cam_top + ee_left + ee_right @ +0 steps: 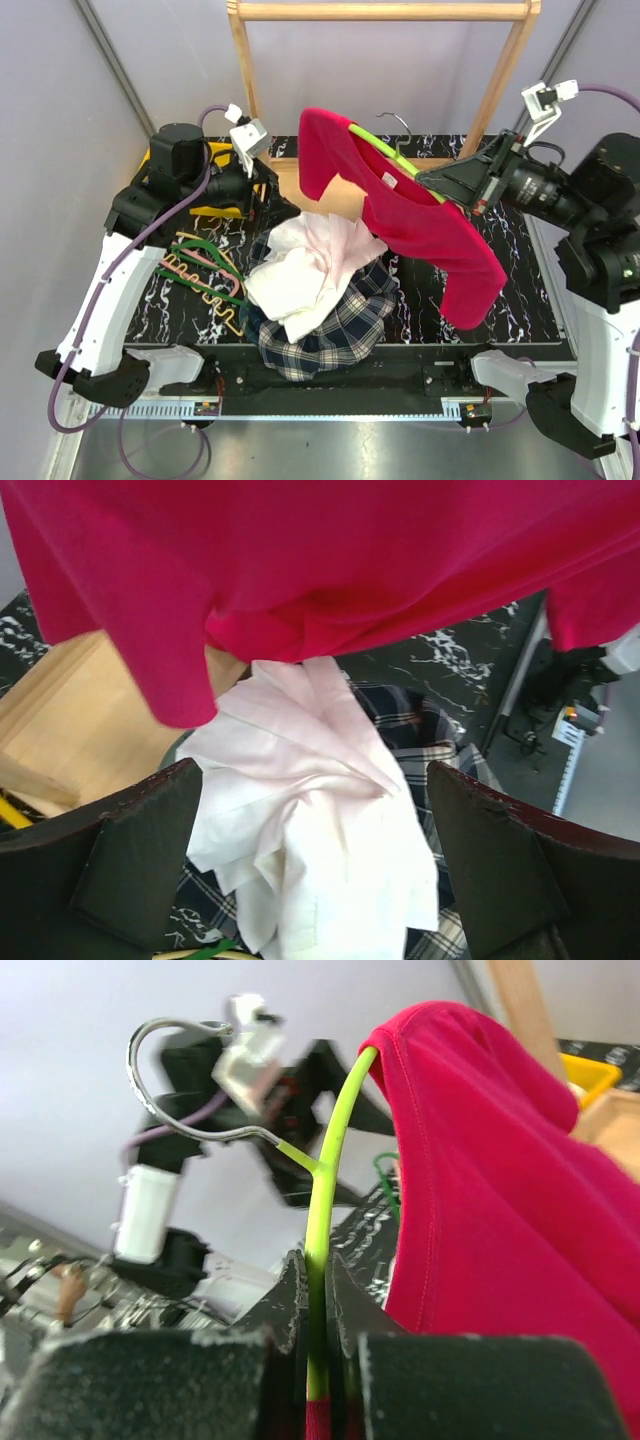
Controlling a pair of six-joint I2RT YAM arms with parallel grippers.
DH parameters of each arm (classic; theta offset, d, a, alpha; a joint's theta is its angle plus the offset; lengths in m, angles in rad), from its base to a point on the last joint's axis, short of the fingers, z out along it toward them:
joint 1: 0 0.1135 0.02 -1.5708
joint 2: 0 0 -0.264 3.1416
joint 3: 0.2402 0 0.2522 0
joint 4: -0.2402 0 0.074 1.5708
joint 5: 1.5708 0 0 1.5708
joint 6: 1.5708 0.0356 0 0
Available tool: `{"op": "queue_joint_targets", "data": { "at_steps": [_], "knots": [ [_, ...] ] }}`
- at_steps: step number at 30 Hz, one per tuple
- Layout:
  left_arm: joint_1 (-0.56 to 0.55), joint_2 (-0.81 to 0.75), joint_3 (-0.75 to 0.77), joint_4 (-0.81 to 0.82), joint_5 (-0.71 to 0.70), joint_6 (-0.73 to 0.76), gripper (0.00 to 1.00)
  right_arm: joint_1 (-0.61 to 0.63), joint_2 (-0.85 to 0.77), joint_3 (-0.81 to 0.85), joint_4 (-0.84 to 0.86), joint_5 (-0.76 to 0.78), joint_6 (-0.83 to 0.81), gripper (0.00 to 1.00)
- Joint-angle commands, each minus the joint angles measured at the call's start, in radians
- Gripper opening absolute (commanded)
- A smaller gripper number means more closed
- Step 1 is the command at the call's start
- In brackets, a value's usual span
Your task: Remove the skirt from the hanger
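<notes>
The skirt (420, 225), a red cloth, hangs draped over a lime-green hanger (385, 150) that is held in the air above the desk (520, 290). One end is bunched over the hanger's far tip, and the longer end droops down toward the near right side. The right tool (318, 1270) is clamped on the hanger's thin green arm just below the metal hook (170, 1080), its jaws pinched tight against the rod. The left tool (320, 830) stands wide apart with nothing between its fingers (150, 830). It sits just under the skirt's lower edge on the left, above a heap made of a white shirt (305, 265) and a plaid cloth (340, 325). The skirt looks light, soft and limp. It will probably fold wherever it is pinched and slide easily along the smooth hanger, since no clips show in these views. The loose flap hanging at the left end, nearest the open tool, seems the best place to take hold, gathering a fold of cloth rather than a single edge. The hanger is slim and may twist in its grip if the cloth is pulled across it rather than along the arm and off the tip.
</notes>
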Motion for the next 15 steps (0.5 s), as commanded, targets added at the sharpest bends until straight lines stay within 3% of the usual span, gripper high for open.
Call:
{"op": "queue_joint_targets", "data": {
  "at_steps": [1, 6, 8, 15],
  "knots": [
    [0.026, -0.028, -0.012, 0.207, -0.039, 0.057, 0.99, 0.009, -0.02, 0.113, 0.063, -0.144, 0.079, 0.0],
    [0.135, -0.023, 0.033, 0.43, -0.073, -0.056, 0.99, 0.007, -0.03, 0.13, 0.01, -0.161, 0.09, 0.0],
    [0.184, -0.025, 0.038, 0.499, -0.023, -0.117, 0.99, 0.01, -0.035, 0.133, 0.009, -0.17, 0.096, 0.0],
    [0.187, 0.012, -0.021, 0.508, 0.35, -0.295, 0.99, 0.009, -0.032, 0.147, 0.062, -0.182, 0.145, 0.0]
  ]
}}
